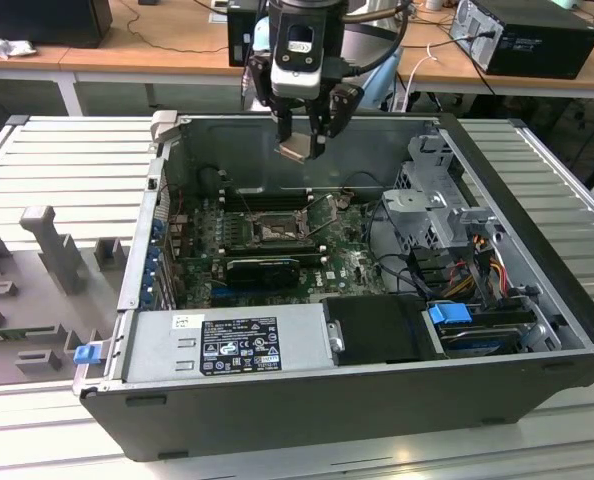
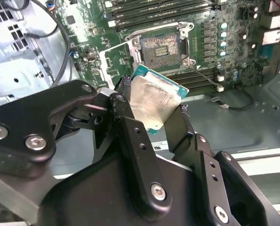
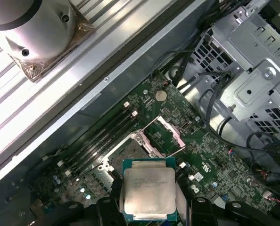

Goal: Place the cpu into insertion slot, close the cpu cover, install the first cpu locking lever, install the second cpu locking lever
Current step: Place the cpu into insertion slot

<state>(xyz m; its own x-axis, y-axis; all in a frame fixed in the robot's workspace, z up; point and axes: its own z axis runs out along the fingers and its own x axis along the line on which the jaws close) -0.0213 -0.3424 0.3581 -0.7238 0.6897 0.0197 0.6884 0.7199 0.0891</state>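
Hanging above the open computer case (image 1: 307,405), 1 gripper (image 1: 305,148) is seen with its 2 black fingers (image 2: 124,106) drawn in only as far as the chip's width, and 1 cpu (image 2: 155,101) is pinched between them by 2 opposite edges. The pale metal top of the cpu is turned toward both wrist views, with its green border showing along the free edges, and nothing else is touched by the chip. In the exterior view the cpu is held tilted, well above the green motherboard (image 3: 210,155) and close to the case's far wall. 1 insertion slot (image 2: 161,47) is counted on the board; it is well apart from the held chip, and its dark square of contacts is left bare inside the grey rim. 1 cpu cover (image 3: 167,134) is found swung up off the slot and standing at an angle just beside it, hinged along 1 edge. 1 long black card (image 1: 262,268) is mounted on the board on the near side of the slot in the exterior view. The case is laid on its side on 1 ribbed metal table (image 1: 67,160), and 1 arm is counted above it.
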